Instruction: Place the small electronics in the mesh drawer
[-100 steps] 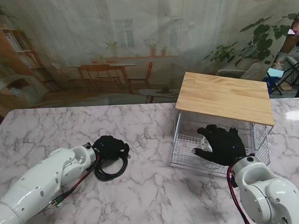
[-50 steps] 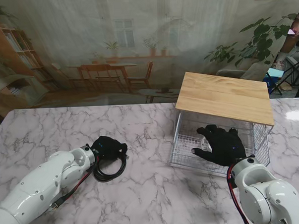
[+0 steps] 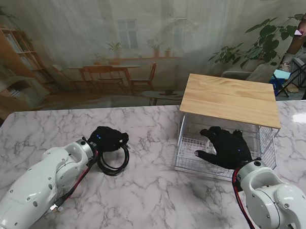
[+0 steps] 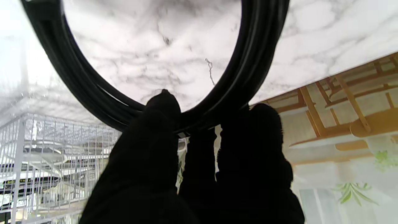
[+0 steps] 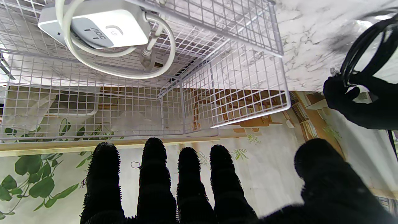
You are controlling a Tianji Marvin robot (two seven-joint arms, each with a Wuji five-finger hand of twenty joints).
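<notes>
Right hand (image 3: 227, 148) nearest me, over pulled-out mesh drawer (image 3: 193, 161), palm down, fingers (image 5: 155, 174) spread wide, holding nothing. White charger (image 5: 96, 26) with white cord (image 5: 161, 56) looped round it lies on drawer floor. Left hand (image 3: 108, 138) above marble table (image 3: 156, 195), well left of drawer, fingers (image 4: 161, 124) closed on black cable coil (image 3: 114, 161); coil hangs from grip, toward me. Wooden top (image 3: 228, 98) covers drawer frame, farther from me.

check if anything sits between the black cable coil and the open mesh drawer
The table between them looks bare. The right hand hovers open over the mesh drawer, blocking part of its opening. The left hand holds the black cable coil.
</notes>
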